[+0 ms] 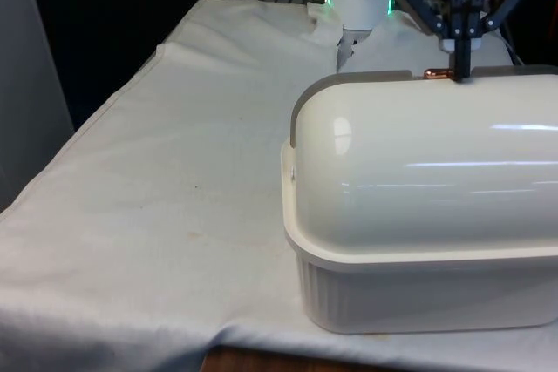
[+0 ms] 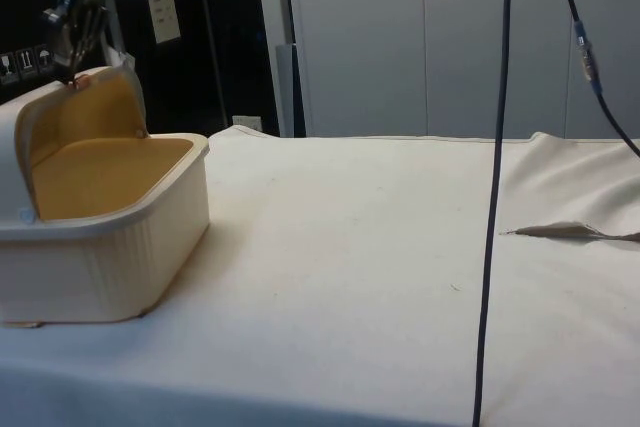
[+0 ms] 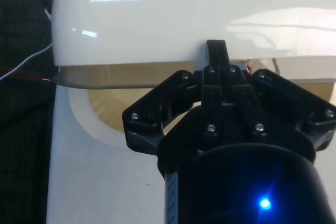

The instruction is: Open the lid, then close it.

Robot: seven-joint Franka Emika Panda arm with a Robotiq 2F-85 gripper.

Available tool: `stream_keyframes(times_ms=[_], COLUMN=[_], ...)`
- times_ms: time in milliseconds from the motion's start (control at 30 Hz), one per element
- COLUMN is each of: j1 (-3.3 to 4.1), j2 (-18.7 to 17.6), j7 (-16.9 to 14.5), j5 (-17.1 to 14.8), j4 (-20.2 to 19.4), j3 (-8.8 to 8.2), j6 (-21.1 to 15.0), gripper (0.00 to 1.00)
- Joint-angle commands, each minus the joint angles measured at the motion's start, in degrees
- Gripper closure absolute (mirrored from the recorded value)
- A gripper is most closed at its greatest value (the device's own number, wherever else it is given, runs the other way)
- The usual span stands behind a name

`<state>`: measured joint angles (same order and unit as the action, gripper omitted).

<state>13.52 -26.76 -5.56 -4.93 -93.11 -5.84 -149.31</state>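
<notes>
Now we have the bread box [image 1: 418, 294] lid [image 1: 418, 163] rolled open, our gripper [image 1: 461, 74] pinched closed on its copper handle [image 1: 435, 74]; next, we judge, comes drawing it back to close.

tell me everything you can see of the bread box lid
The lid is a glossy cream roll-top shell, plastic by its look, with a grey edge and a small copper-coloured handle on that edge. It is rolled back over the bread box, so the side view shows the yellowish inside open. The box stands at the table's edge on the white cloth. The gripper is down at the handle, fingers shut on it.
</notes>
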Motion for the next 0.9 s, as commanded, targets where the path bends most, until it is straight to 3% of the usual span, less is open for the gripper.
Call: stream_keyframes(times_ms=[0,167,200,233,500,700,800,867], j1=[-0.34,-0.4,-0.11,-0.4,-0.29,-0.63,-0.4,-0.69], j2=[0.1,0.1,0.0,0.1,0.1,-0.1,0.1,-0.2], j7=[-0.3,-0.2,0.0,-0.2,0.3,0.7,1.0,0.9], j5=[-0.6,-1.0,-0.5,-1.1,-0.7,-1.3,-0.8,-1.5], j4=[0.1,0.4,0.5,0.5,0.9,1.3,1.4,1.5], j3=[0.4,0.29,0.0,0.29,0.0,0.29,0.0,0.29], j6=[1.0,2.7,2.0,3.0,4.8,7.8,8.1,9.2], gripper=[1.0,1.0,1.0,1.0,1.0,1.0,1.0,1.0])
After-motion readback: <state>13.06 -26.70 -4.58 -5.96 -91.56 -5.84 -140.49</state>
